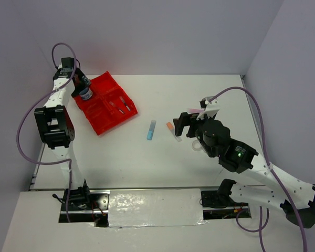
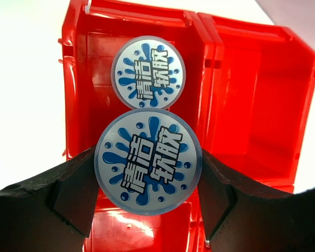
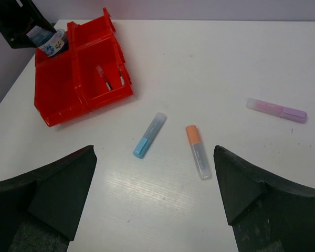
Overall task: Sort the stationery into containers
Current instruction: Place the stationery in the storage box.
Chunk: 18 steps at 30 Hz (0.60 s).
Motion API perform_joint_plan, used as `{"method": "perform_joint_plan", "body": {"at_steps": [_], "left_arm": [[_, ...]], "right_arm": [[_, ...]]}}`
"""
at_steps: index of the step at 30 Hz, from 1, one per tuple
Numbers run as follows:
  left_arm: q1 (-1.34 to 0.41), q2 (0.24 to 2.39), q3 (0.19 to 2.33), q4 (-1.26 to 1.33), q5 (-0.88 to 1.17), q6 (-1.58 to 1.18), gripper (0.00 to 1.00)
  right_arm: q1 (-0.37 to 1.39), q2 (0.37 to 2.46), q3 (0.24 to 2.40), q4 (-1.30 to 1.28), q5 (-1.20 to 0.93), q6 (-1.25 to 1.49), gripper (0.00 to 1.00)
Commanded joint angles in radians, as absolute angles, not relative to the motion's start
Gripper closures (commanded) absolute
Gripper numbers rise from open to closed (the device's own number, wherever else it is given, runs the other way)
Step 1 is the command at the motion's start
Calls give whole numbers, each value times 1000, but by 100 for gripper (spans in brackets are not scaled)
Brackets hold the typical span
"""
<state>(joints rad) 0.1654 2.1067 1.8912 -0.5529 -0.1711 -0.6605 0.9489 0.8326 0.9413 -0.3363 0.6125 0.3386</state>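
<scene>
My left gripper (image 2: 147, 173) is shut on a round tub with a blue-white patterned top (image 2: 148, 161), both fingers pressed against its sides. It hangs over the far-left compartment of the red tray (image 2: 252, 105). A second, identical tub (image 2: 148, 72) lies in that compartment just beyond. Thin pens (image 1: 121, 105) rest in another compartment. My right gripper (image 3: 154, 157) stands wide open above the table with nothing in it. Ahead of it lie a light-blue stick (image 3: 150, 135) and an orange-tipped stick (image 3: 198, 151). A pink stick (image 3: 276, 110) lies further right.
The red tray (image 1: 102, 113) sits at the table's far left, turned at an angle. What looks like a clear ring (image 1: 197, 147) lies partly under the right arm. The table's far edge meets the wall behind the tray.
</scene>
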Motion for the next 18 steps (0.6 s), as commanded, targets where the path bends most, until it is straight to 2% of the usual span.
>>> {"method": "perform_joint_plan", "body": {"at_steps": [1, 5, 7, 8, 15, 18], "left_arm": [[172, 2131, 1888, -497, -176, -663, 31], [172, 2129, 1881, -491, -167, -667, 21], [170, 2103, 1865, -483, -164, -667, 4], [167, 2091, 1858, -476, -166, -666, 1], [137, 1947, 1801, -451, -163, -650, 1], [69, 1872, 1729, -420, -167, -617, 1]], "right_arm": [[945, 827, 937, -287, 604, 327, 0], [945, 827, 937, -285, 603, 325, 0], [945, 830, 937, -284, 600, 324, 0], [945, 830, 937, -284, 597, 322, 0], [945, 833, 937, -284, 597, 325, 0], [946, 831, 936, -281, 612, 324, 0]]}}
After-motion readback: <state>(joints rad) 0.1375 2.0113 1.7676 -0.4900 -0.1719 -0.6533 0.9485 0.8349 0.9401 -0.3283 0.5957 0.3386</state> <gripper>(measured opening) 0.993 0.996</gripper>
